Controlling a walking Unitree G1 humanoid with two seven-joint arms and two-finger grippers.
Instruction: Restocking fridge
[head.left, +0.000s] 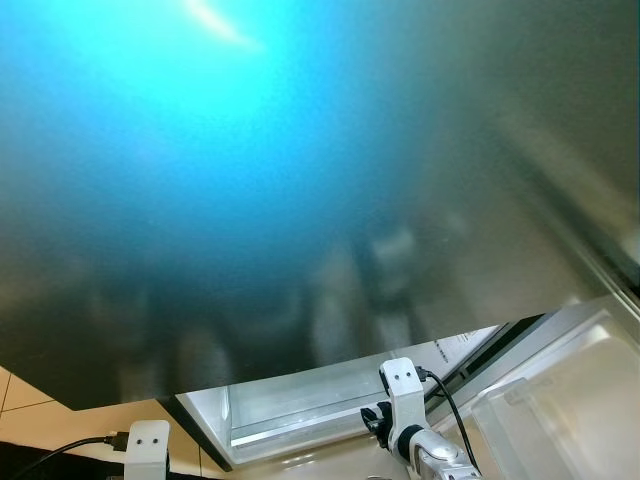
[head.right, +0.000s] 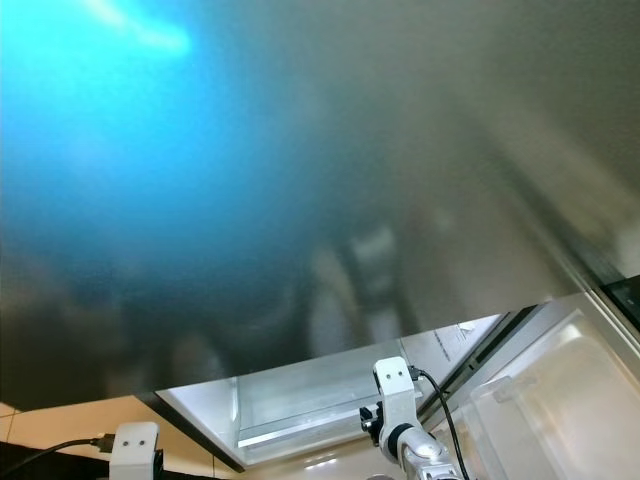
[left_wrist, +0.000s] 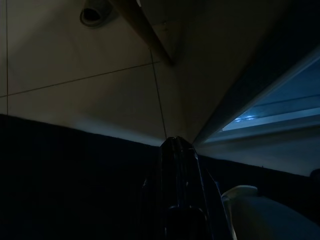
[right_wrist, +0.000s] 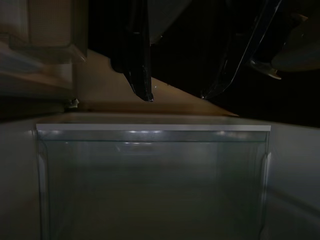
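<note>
Fridge door: I see a big grey panel (head.left: 430, 180) very close to the head camera, blurred, with a blue glow across its upper left. Its lower edge cuts diagonally across the eye views.
Room below that edge: a narrow strip of beige floor tiles (head.left: 40, 400) on my left, and the open fridge interior to the right.
Fridge drawer: a clear drawer (right_wrist: 150, 185) sits below a white shelf lip (right_wrist: 150, 127). In the dim right wrist view I can make out nothing inside it.
Door bin: a translucent bin (head.left: 560, 400) stands at my lower right; I can't tell its contents.
Writing: a white sticker (head.left: 462, 345) with print sits near the fridge edge, too small for me to read.
Right gripper: (right_wrist: 175, 95) its two black fingers are spread apart with nothing between them, hovering just above the drawer's front.
Left gripper: (left_wrist: 177, 150) hangs low over dark floor; fingers pressed together, gripping nothing.
Left wrist corner: a pale rounded object (left_wrist: 260, 212), which I can't identify.
</note>
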